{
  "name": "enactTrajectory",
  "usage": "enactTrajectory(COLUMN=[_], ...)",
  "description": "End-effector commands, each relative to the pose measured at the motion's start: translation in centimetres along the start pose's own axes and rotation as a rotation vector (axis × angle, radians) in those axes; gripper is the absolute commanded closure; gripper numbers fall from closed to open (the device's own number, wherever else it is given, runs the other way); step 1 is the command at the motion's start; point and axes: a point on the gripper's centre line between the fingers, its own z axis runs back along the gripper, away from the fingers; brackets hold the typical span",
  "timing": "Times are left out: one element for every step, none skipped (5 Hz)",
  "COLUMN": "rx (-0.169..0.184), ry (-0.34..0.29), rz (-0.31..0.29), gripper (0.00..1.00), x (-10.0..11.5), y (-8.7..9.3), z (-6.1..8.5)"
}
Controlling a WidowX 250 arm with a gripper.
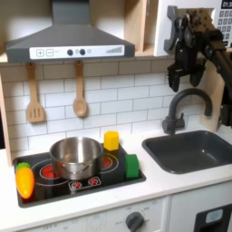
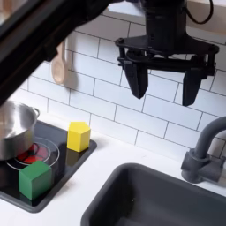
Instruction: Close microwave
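The white toy microwave (image 1: 164, 27) sits at the upper right in the first exterior view, with a curved grey vertical handle (image 1: 173, 25) on its door and dark buttons (image 1: 225, 5) at the top right corner. I cannot tell how far the door stands open. My black gripper (image 1: 185, 67) hangs just below and to the right of the handle, above the faucet. In the second exterior view the gripper (image 2: 163, 88) points down in front of the tiled wall, its fingers (image 2: 137, 84) spread wide with nothing between them.
A grey range hood (image 1: 63, 41) hangs over the stove, where a steel pot (image 1: 75, 156), yellow block (image 1: 111, 140) and green block (image 1: 131, 166) stand. A curved faucet (image 1: 186, 104) and dark sink (image 1: 195, 149) lie below the gripper. Wooden utensils (image 1: 80, 95) hang on the wall.
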Motion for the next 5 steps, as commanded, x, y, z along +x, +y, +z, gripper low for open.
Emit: enactTrajectory(rx=[-0.003, -0.005, -0.009, -0.013, -0.02], ry=[0.0, 0.003, 0.003, 0.007, 0.005], rz=[0.003, 0.006, 0.015, 0.012, 0.012], gripper=[0.0, 0.0, 0.0, 0.0, 0.0], x=[1.2, 2.0, 2.8, 3.4, 3.7], y=[-0.2, -0.5, -0.6, -0.8, -1.1], z=[-0.3, -0.5, -0.5, -0.7, -0.6])
